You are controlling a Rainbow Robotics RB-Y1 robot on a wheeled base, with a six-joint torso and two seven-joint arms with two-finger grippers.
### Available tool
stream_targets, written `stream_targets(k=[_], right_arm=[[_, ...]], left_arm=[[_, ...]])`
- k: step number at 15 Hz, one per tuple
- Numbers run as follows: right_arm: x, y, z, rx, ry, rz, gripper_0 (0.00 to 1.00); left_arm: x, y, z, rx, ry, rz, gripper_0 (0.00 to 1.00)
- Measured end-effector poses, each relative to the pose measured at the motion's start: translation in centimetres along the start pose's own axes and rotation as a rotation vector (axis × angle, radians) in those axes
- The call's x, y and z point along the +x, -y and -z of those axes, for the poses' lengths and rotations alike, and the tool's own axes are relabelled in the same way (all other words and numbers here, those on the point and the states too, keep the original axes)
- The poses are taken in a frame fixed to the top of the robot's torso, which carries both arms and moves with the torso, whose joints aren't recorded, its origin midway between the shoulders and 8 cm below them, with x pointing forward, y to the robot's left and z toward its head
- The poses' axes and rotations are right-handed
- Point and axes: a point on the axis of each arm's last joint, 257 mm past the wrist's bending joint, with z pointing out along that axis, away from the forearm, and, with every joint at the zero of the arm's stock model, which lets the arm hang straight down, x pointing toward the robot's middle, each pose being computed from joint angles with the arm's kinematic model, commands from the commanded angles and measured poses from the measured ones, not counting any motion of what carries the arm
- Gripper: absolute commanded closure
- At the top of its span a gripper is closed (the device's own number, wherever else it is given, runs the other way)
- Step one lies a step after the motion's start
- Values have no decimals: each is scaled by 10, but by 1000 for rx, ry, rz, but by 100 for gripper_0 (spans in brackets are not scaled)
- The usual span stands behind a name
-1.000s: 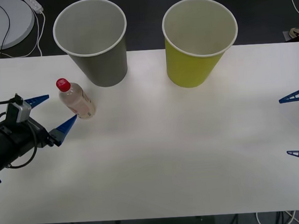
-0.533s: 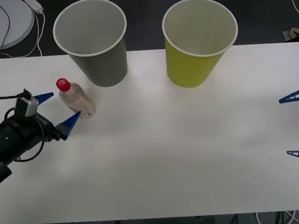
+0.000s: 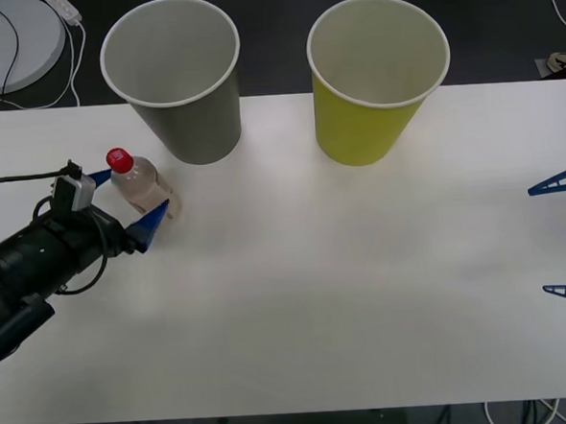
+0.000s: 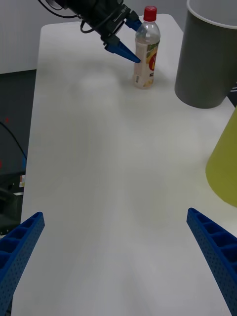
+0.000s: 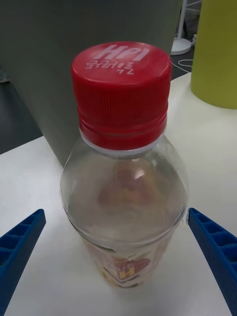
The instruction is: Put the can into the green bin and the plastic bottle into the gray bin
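Plastic bottle (image 3: 143, 187) upright between spread left gripper (image 3: 128, 197) fingers.
Straight ahead of open, empty jaws; nothing gripped.

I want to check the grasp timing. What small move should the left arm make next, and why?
Probably move a little further forward around the bottle, jaws still open. The left gripper is open, with its blue ribbed fingers on both sides of the small clear plastic bottle with the red cap, which stands upright beside the large gray paper bin.
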Motion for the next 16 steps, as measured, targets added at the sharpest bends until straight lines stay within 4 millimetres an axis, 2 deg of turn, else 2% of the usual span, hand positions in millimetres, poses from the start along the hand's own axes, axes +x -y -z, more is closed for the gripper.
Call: stream_targets(k=[7, 16], right_arm=[[0, 0, 0, 0, 0, 0, 0], [0, 0, 0, 0, 0, 0, 0]], left_arm=[[-4, 3, -17, -10, 17, 11, 0], [-16, 4, -21, -5, 45, 38, 0]])
